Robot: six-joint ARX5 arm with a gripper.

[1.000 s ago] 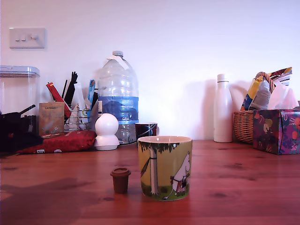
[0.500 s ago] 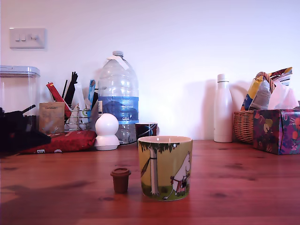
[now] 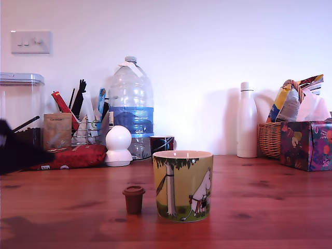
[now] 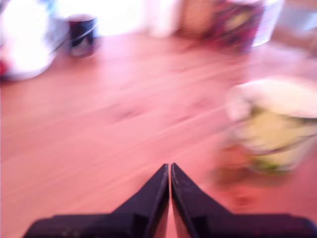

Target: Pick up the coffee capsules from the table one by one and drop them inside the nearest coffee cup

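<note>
In the wrist view the black two-fingered gripper (image 4: 170,171) had its tips pressed together with nothing between them, hovering over bare polished reddish-brown wooden table (image 4: 99,124). The blurred yellow-green cartoon-printed coffee cup (image 4: 277,129) stood ahead and off to one side. In the exterior view a small dark brown tapered coffee capsule (image 3: 134,199) stood upright on the table just beside the cup, at the exterior view's left; no cream-white capsule was visible. This looked like the approach step for that capsule: next the jaws would need to part and descend around it. Farther back stood a white round-topped ornament (image 3: 118,146).
</note>
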